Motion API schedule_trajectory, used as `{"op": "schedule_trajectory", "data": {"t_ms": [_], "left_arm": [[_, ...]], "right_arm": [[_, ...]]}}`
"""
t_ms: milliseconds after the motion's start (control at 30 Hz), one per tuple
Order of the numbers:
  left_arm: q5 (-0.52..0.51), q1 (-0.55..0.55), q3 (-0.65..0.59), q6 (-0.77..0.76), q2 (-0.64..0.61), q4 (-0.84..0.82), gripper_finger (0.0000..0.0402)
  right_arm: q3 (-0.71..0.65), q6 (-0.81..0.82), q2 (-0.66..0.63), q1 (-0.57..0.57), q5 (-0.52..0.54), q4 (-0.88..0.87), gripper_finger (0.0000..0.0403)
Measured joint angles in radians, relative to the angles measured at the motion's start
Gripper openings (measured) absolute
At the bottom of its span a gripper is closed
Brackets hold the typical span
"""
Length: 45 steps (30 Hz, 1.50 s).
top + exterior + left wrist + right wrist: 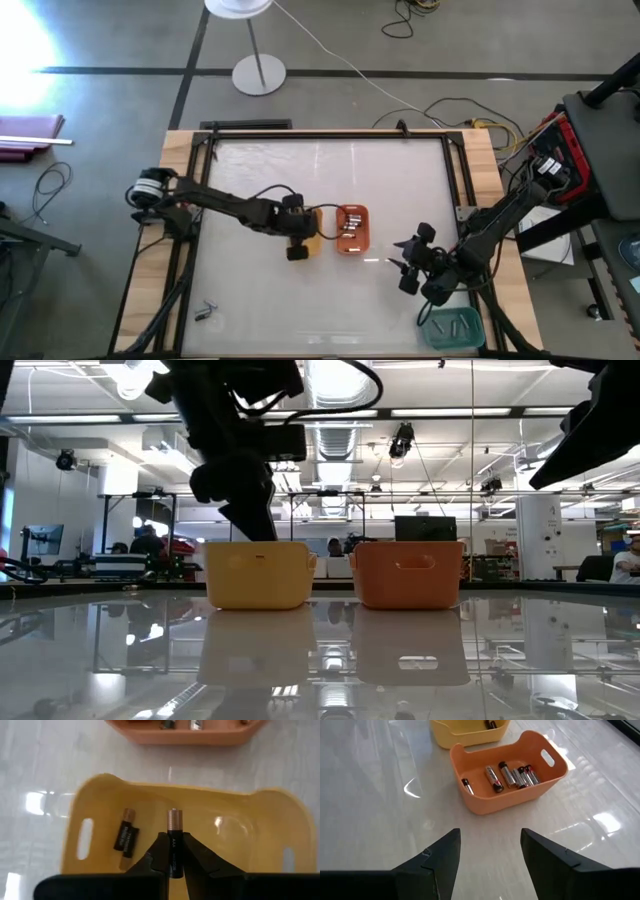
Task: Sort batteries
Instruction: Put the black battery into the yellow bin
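My left gripper [174,851] hovers over the yellow tray [250,825], shut on a black battery with a copper end [173,832]. Two more black and copper batteries lie on the yellow tray's floor. The orange tray [512,795] stands beside it on the table and holds several batteries [512,774]. My right gripper [490,855] is open above bare table, near the orange tray's right side. The teal tray [452,325] near the front right corner holds a few silvery batteries. My left gripper pinches the black battery's dark body [173,857] between its two fingers, which lie along the battery. The copper end [173,820] sticks out past the fingertips. The battery is lifted clear, above the yellow tray's inside.
A few small silvery batteries [207,312] lie on the table near the front left corner. The table has a glossy white top inside a black frame [330,135]. A lamp stand [258,72] is on the floor beyond the far edge.
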Motion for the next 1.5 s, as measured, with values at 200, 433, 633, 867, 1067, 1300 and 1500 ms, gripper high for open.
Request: {"op": "schedule_trajectory", "data": {"t_ms": [200, 433, 633, 867, 1067, 1300, 1500], "left_arm": [[0.012, 0.004, 0.011, 0.022, 0.042, -0.010, 0.0013], [0.073, 0.024, 0.010, 0.032, 0.063, -0.005, 0.0013], [0.085, 0.030, 0.010, 0.023, 0.097, 0.000, 0.0013], [0.082, 0.032, 0.010, 0.028, 0.125, 0.004, 0.0013], [0.079, 0.032, 0.010, 0.009, 0.125, 0.004, 0.0032], [0.053, 0.032, 0.010, 0.003, 0.125, -0.002, 0.0070], [0.002, 0.032, 0.010, -0.006, 0.108, -0.006, 0.0101]], "right_arm": [[0.000, 0.000, 0.000, 0.000, -0.002, 0.001, 0.0201], [0.010, -0.009, 0.000, 0.000, 0.002, 0.001, 0.0201], [0.013, -0.011, 0.000, -0.006, 0.003, 0.001, 0.0201], [0.013, -0.003, 0.000, -0.011, 0.003, 0.002, 0.0201], [0.013, 0.000, 0.000, -0.019, 0.003, 0.003, 0.0201], [0.013, -0.002, 0.000, -0.024, 0.003, 0.006, 0.0201], [0.013, -0.002, -0.003, -0.024, -0.005, 0.006, 0.0201]]}}
